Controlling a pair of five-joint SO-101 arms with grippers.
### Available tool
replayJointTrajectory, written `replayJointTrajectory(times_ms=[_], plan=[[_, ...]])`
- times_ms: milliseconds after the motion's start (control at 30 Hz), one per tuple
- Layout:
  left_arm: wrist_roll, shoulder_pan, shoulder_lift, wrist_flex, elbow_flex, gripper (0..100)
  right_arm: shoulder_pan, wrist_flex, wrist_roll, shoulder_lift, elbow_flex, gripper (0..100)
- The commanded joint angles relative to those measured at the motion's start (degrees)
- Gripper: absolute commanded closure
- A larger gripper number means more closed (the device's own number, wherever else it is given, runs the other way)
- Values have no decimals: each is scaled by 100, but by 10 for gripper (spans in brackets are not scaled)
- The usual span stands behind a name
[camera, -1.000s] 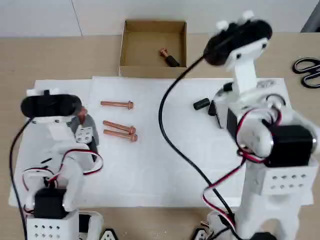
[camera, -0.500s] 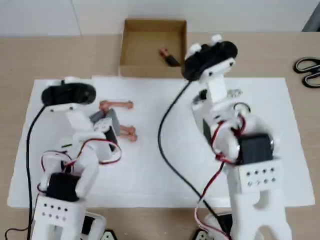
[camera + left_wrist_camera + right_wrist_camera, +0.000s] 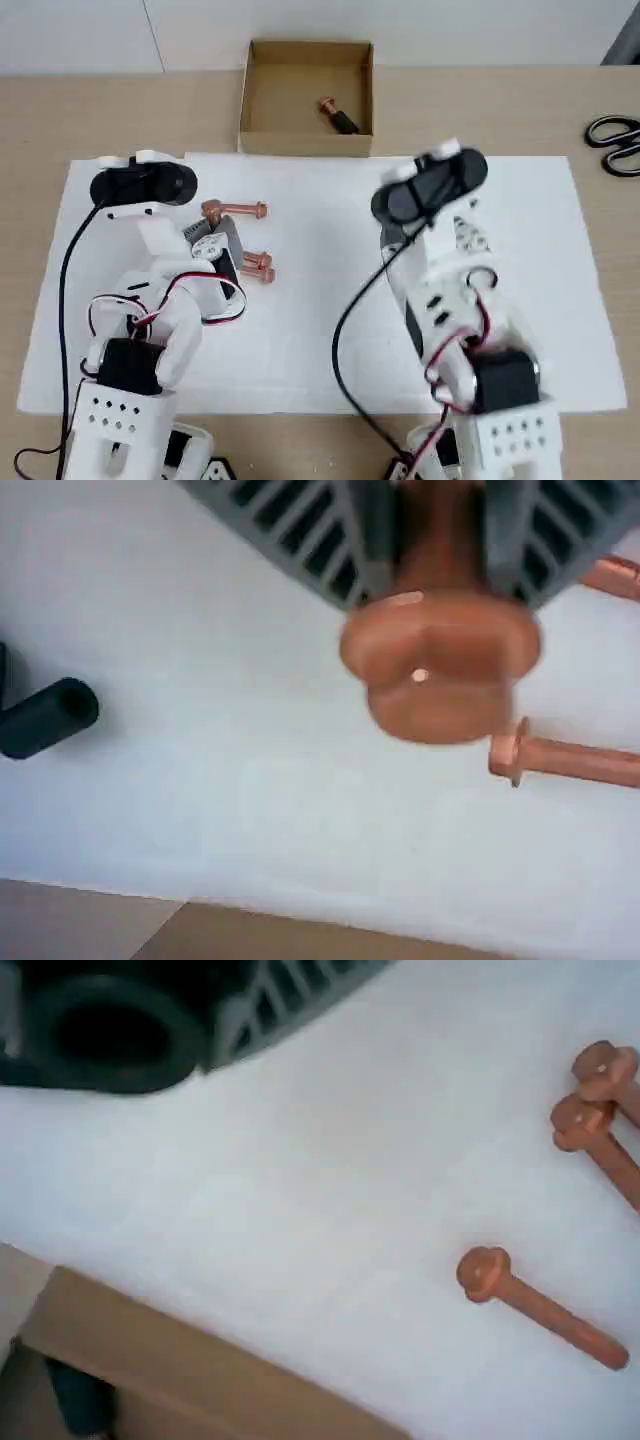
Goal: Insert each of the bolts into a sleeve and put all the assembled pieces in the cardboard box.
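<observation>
Left gripper (image 3: 437,540) has its fingers (image 3: 300,520) clamped on a copper bolt (image 3: 435,670), head poking out toward the camera. In the high view it sits left of center over the white sheet (image 3: 320,320). Right gripper (image 3: 120,1000) looks clamped on the black sleeve (image 3: 105,1032), a bit right of center. One loose bolt (image 3: 235,209) lies just above the left gripper, and a pair of bolts (image 3: 257,266) lies side by side right next to it. The cardboard box (image 3: 305,145) is at top center on the worktop (image 3: 120,110), with one assembled piece (image 3: 338,115) inside. Scissors (image 3: 615,140) are at the far right edge.
</observation>
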Motion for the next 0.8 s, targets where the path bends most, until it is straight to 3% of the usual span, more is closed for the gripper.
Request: replayJointTrajectory(times_ms=[0,267,367,567,767], plan=[[18,35,0,-308,-303,994,-40,-40,-62,-848,484,993],[35,378,237,-791,-338,994,-92,-1613,-123,-2580,3086,994],[44,800,466,-853,-338,994,-242,-2202,-774,-2958,3851,994],[237,1073,879,-1802,-338,994,-875,-2290,-1134,-3380,4457,994],[255,1635,1046,-2136,-303,994,-1235,-2290,-1143,-3415,4536,995]])
